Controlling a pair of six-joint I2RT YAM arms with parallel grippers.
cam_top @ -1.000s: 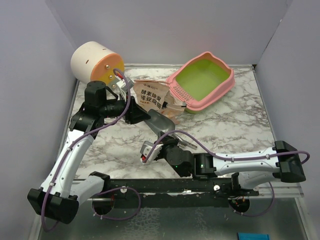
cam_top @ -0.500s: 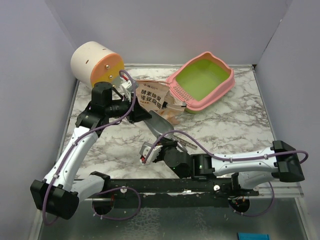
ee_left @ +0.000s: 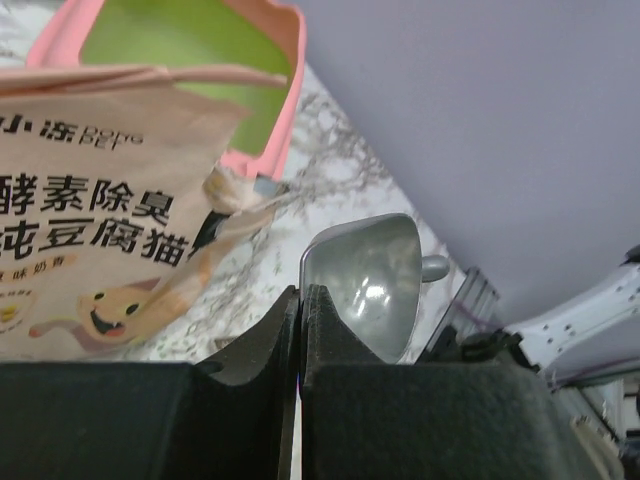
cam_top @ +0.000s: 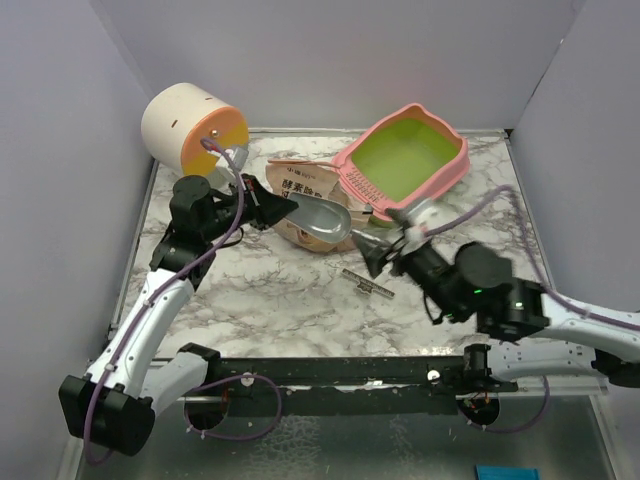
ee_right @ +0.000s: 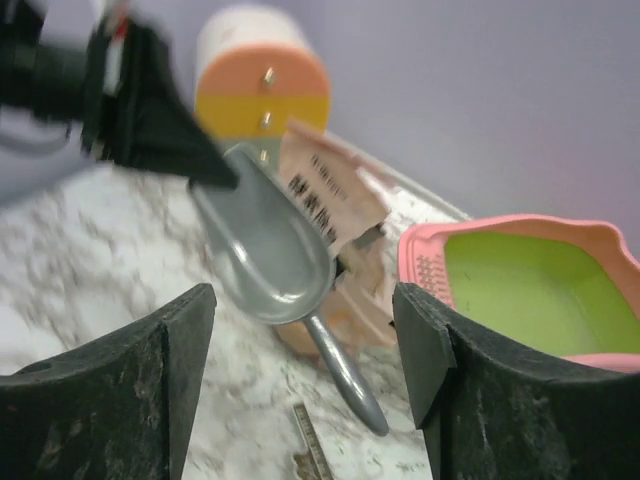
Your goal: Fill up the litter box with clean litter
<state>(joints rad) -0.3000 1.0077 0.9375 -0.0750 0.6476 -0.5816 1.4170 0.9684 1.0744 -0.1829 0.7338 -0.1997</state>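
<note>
The pink litter box, lime-green inside, stands at the back right, empty; its rim also shows in the wrist views. No litter shows. A grey metal scoop hangs in front of the peach bag, handle pointing right. My left gripper is shut on the front edge of the scoop's bowl. My right gripper stands wide open just right of the handle's end, touching nothing.
A cream-and-orange cylinder lies at the back left behind the left arm. A small straight bar, like a clip, lies on the marble table in front of the scoop. Purple walls close in the left, back and right.
The right gripper has opened, let go of the scoop's handle and swung to the right. The left gripper has shut on the bowl's edge and now carries the scoop alone.
</note>
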